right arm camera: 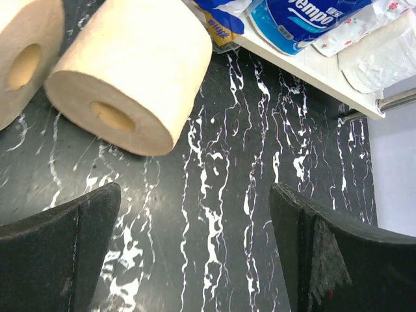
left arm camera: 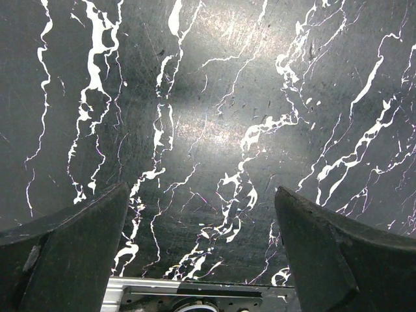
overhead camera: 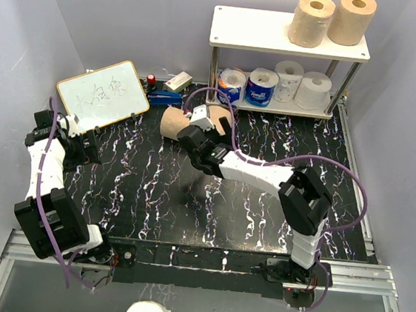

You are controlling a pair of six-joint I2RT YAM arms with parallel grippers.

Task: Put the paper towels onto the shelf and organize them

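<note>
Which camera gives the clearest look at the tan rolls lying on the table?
Right wrist: the nearer tan roll lies on its side with its core visible, and the second tan roll is cropped at the left edge. Top external shows both small, with the right arm covering part of one. Left wrist shows neither.

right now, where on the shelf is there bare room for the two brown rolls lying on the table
The top board is bare from its left end to the two brown rolls at its right end. The lower board is crowded: four small rolls side by side fill it.
</note>
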